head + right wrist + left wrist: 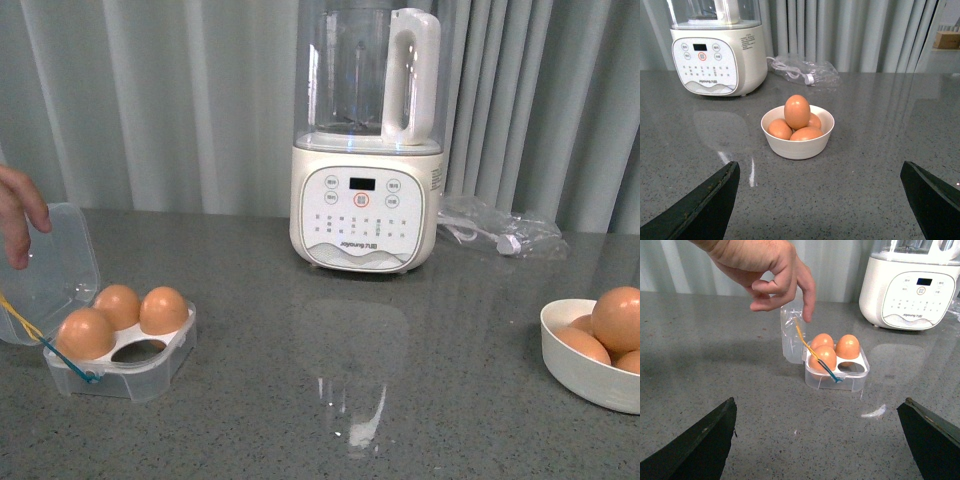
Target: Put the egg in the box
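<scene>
Top egg (797, 112) stands upright, long axis vertical, on others in white bowl (797, 145), bench (450, 420) 4 o'clock; 12 o'clock of right jaws, wide open, empty; right arm nearer. Box (150, 375) at 8 o'clock, one cell (143, 350) vacant; left jaws gaping, empty; hand (18, 215) at lid (50, 265); front view crops bowl.
</scene>
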